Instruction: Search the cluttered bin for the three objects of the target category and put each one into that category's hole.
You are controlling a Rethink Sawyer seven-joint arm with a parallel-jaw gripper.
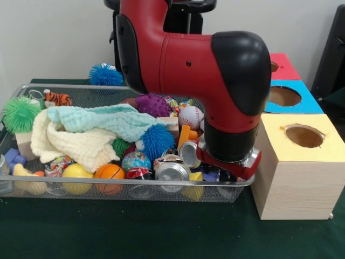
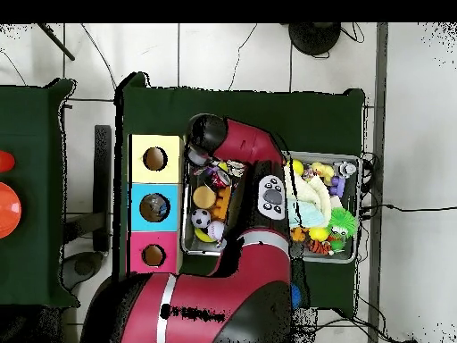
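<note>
A wire mesh bin holds mixed clutter. Two crushed silver cans lie at its front right. Close by are a baseball, a small basketball, a globe ball, a blue spiky ball and a purple spiky ball. My gripper is low in the bin's right end, just right of the cans, and the thick wrist hides most of it. Right of the bin stand three boxes with round holes: yellow, blue, red.
A teal cloth and a cream cloth cover the bin's middle. A green spiky ball and a tiger toy lie at its left. Another blue spiky ball sits behind the bin. Overhead, the arm crosses the bin.
</note>
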